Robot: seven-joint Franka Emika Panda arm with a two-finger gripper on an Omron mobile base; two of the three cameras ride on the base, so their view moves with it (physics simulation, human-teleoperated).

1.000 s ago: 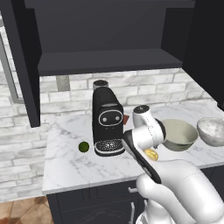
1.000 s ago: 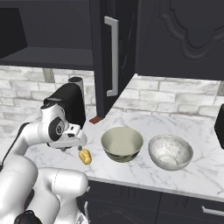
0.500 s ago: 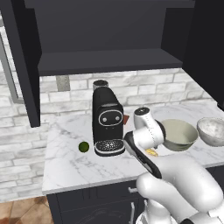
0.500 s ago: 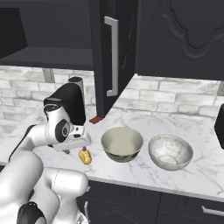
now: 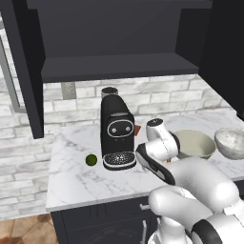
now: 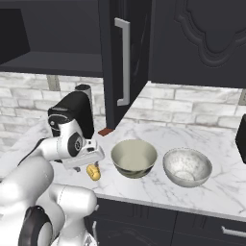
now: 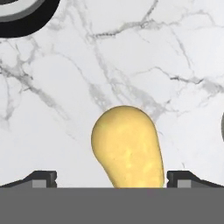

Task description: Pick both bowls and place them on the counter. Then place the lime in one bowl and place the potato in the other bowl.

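Note:
The golden-yellow potato [image 7: 129, 148] lies on the white marble counter [image 7: 131, 52], and my open gripper [image 7: 113, 179] stands right over it with one fingertip [image 7: 41, 178] on each side, apart from it. From the right base, the potato [image 6: 93, 172] shows just under my hand. The olive-beige bowl [image 6: 134, 157] and the white-grey marbled bowl [image 6: 187, 166] stand upright and empty side by side on the counter [image 6: 158, 129], to the right of the potato. The dark green lime [image 5: 91, 159] rests on the counter left of the coffee machine.
A black coffee machine [image 5: 116, 133] stands close to the left of my hand; its base [image 7: 22, 13] shows at the hand view's top left. An open dark cabinet door [image 6: 122, 62] hangs above the counter, with a small red-brown object [image 6: 104, 130] below it.
My hand has come down a little over the potato, and the arm now hides it in the left base view. Bowls and lime have stayed put.

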